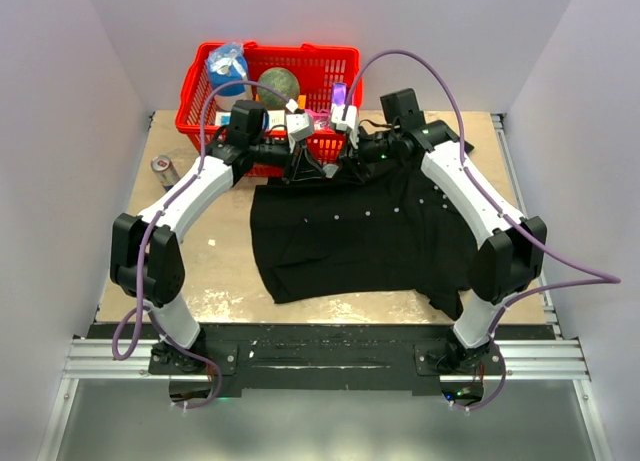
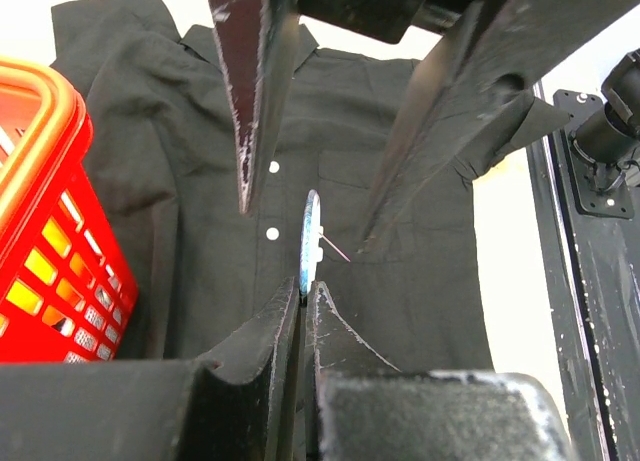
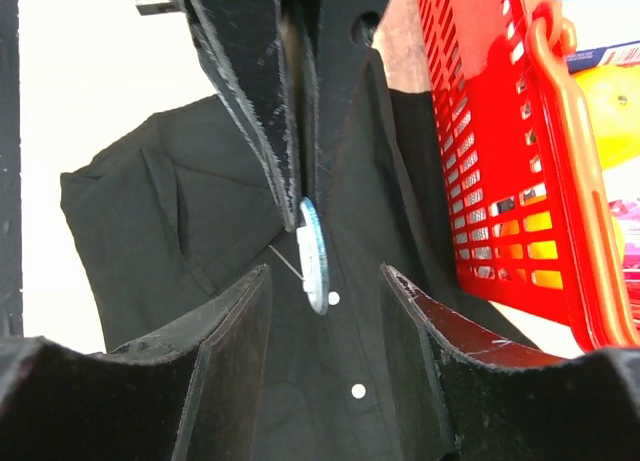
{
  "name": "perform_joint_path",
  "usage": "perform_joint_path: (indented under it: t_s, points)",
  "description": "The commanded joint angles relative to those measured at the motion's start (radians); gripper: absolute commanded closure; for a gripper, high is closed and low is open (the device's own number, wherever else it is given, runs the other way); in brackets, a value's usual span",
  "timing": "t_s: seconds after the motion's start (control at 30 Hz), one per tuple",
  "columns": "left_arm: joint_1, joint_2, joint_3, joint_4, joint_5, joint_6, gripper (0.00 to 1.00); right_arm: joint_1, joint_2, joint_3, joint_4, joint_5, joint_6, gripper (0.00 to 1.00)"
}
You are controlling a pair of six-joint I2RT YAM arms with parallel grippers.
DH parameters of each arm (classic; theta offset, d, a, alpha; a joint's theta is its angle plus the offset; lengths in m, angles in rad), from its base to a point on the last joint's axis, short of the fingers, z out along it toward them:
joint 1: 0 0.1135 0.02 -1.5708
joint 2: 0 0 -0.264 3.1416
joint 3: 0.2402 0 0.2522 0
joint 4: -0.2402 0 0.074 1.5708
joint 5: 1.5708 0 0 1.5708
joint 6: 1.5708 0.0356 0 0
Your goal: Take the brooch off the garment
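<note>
The brooch (image 2: 310, 236) is a thin silvery-blue disc seen edge-on, with a bare pin sticking out sideways. My left gripper (image 2: 305, 289) is shut on its lower rim and holds it up over the garment (image 2: 400, 281), a black button-up shirt spread on the table (image 1: 200, 271). From the opposite side my right gripper (image 3: 325, 271) stands open. Its two fingers straddle the brooch (image 3: 314, 256) with a gap on each side. In the top view both grippers meet over the shirt's side edge (image 1: 325, 171), and the brooch shows there as a small grey disc.
A red basket (image 1: 270, 81) full of items stands just behind the grippers, and its wall (image 3: 500, 181) is close beside my right fingers. A small can (image 1: 163, 169) stands at the left. White buttons (image 3: 358, 391) run down the shirt front.
</note>
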Motion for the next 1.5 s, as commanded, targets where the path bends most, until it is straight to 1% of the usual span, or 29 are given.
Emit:
perform_joint_path:
  t_s: [0.0,0.63,0.97,1.17,1.47]
  points:
    - [-0.005,-0.045,0.031,-0.003,0.010,0.026,1.00,0.003,0.006,0.044,0.027,-0.002,0.008,0.51]
    - [-0.013,-0.059,0.025,-0.008,0.000,0.033,1.00,0.005,0.014,0.025,0.077,0.026,0.081,0.55]
    - [-0.017,-0.062,0.034,-0.019,-0.003,0.046,1.00,0.003,0.022,0.014,0.123,0.090,0.150,0.59]
    - [-0.024,-0.063,0.041,-0.031,-0.005,0.063,1.00,0.003,0.029,0.010,0.142,0.131,0.176,0.60]
    - [-0.037,-0.060,0.067,-0.080,-0.023,0.132,1.00,0.003,0.048,0.008,0.188,0.177,0.262,0.62]
